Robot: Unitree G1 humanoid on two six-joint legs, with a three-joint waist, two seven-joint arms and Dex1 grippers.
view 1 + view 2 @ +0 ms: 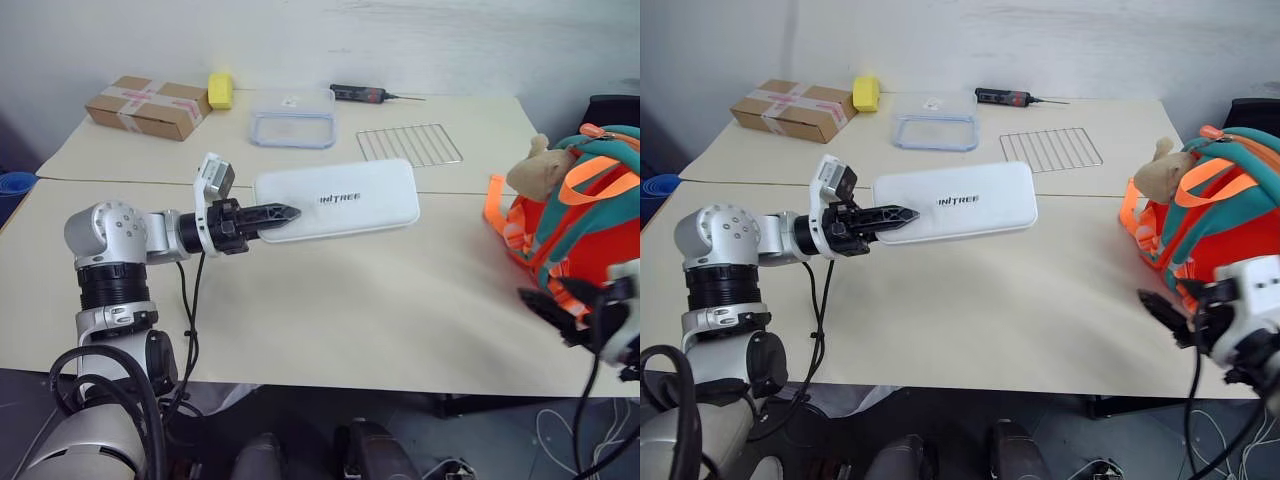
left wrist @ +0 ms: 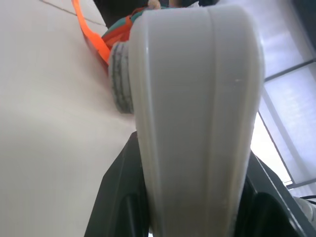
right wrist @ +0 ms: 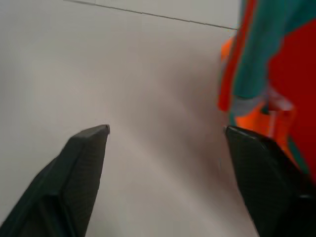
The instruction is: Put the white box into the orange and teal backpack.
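The left tool [image 1: 285, 213] is clamped on one short end of the white box [image 1: 345, 200], holding it level above the table [image 1: 330, 290], out toward the orange and teal backpack [image 1: 575, 225] at the table's right edge. The box looks stiff, smooth and probably light, so an end grip may slip. Its face reads roughly "INITREE". The right tool [image 3: 165, 133] gapes empty beside the backpack.
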